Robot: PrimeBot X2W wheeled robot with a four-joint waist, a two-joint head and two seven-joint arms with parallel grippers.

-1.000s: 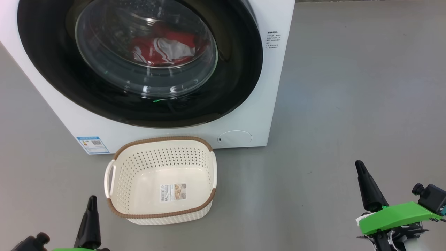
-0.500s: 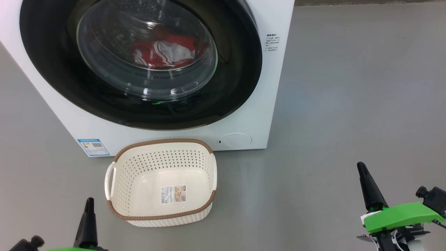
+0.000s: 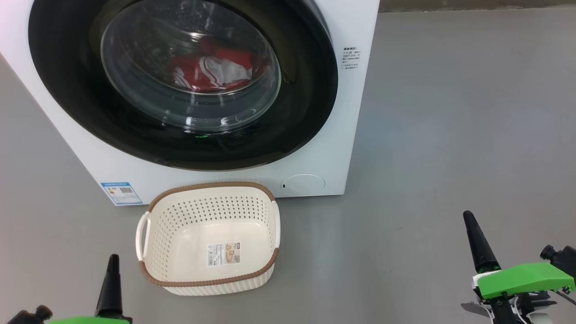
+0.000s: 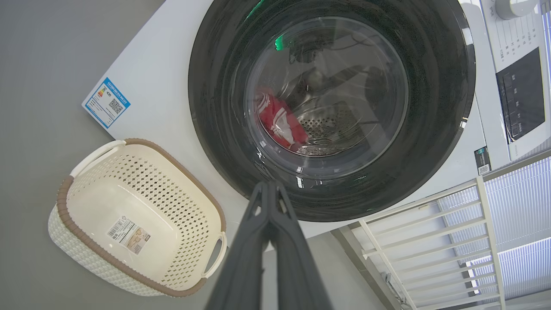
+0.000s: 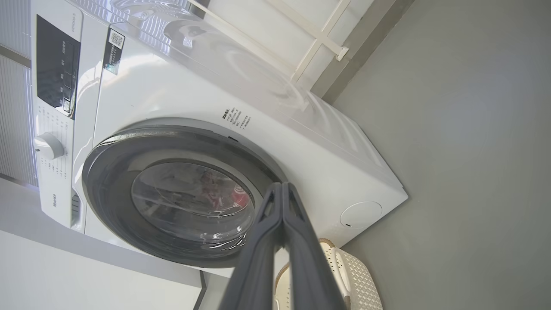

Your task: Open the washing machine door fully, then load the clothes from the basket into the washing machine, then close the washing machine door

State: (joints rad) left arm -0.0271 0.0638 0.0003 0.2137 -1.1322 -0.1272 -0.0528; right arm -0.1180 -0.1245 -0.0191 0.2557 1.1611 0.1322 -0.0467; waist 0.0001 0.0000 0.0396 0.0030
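Though door is closed, basket stands before it — blue label beside

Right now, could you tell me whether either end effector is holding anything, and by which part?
Nothing is held: the left end effector and the right end effector are both shut and empty, clear of the basket.
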